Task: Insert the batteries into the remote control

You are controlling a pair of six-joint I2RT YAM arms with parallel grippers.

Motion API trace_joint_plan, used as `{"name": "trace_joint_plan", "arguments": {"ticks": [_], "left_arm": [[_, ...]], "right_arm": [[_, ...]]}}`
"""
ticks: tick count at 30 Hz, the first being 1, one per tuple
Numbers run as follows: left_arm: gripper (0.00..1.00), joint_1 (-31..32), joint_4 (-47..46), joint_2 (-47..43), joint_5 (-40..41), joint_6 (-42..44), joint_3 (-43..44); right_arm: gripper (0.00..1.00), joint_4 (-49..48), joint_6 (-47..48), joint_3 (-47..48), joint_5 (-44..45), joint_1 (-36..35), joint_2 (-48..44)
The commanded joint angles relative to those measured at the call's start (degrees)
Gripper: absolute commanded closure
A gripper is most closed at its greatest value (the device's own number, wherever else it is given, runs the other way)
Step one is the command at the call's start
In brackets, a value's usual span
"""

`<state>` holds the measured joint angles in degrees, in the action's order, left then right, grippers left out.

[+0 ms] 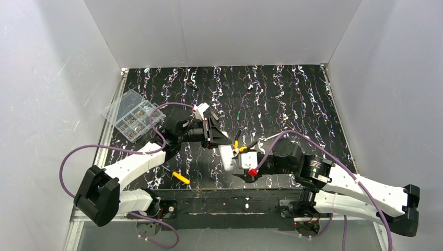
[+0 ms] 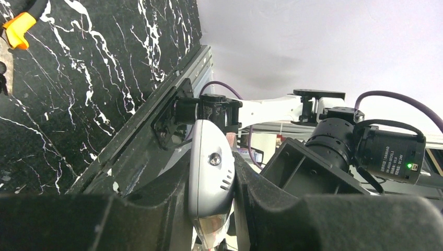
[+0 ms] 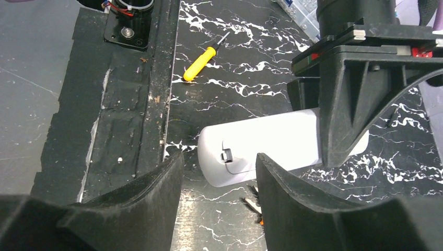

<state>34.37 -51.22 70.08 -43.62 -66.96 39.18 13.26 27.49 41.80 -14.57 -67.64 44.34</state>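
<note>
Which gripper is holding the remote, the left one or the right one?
The left gripper: it is clamped on the remote control, while the right gripper stands open beside it.

A black tabletop point(image 1: 292, 99) veined with white marbling fills the floor of a box-like enclosure. Plain pale grey panels close it in: a back wall point(image 1: 224, 31), a left wall point(image 1: 47, 78) and a right wall point(image 1: 397, 78). The light is soft and even, casting only faint shadows.
</note>
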Motion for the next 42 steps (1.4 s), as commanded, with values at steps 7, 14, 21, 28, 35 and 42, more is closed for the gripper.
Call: {"name": "trace_joint_plan", "arguments": {"ticks": [7,14,21,28,35,42], "left_arm": [[1.00,1.3,-3.0,0.6,-4.1,0.1,2.7],[1.00,2.0,-1.0,1.0,-4.4,1.3,4.3],[1.00,2.3,-1.0,1.2,-4.6,1.4,4.6],[1.00,2.4,-0.7,1.1,-4.6,1.7,4.7],[1.00,2.4,-1.0,1.4,-4.4,1.7,4.6],[1.00,2.7,-1.3,2.1,-4.5,1.5,4.8]], "right_arm": [[0.45,-5.5,2.0,0.9,2.6,-0.2,-1.2],[0.47,-5.8,2.0,0.9,3.6,-0.2,-0.5],[0.48,-5.7,2.2,0.7,5.2,-0.2,-0.6],[0.49,-4.9,2.7,0.7,6.2,-0.2,-1.0],[0.50,-3.9,3.2,0.6,7.3,-0.2,-1.5],[0.50,-5.9,3.8,0.5,9.2,-0.3,-1.7]]}}
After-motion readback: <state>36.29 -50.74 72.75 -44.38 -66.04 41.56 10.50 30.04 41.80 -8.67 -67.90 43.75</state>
